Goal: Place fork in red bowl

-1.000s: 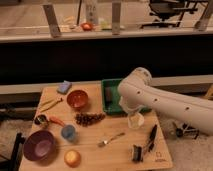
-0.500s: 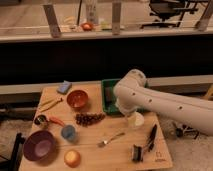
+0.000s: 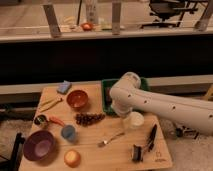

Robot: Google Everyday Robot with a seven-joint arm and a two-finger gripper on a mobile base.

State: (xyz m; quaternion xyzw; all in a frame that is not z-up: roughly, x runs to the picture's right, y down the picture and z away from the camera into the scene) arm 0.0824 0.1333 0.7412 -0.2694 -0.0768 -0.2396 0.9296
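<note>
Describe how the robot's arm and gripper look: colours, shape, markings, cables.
The arm is off-white, a thick smooth tube with a bulbous joint at its bend. Small dark dots run along its long segment. No cables show. The gripper, at the arm's lower end beside the green tray, looks equally pale; finer detail is not visible.

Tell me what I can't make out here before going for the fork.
Camera view:
- gripper: hidden behind the arm's own bend, by the green tray.
- green tray: inside mostly covered by the arm.
- fork: tines too small to tell which way up.
- dark utensils at the right: too small to tell apart.
</note>
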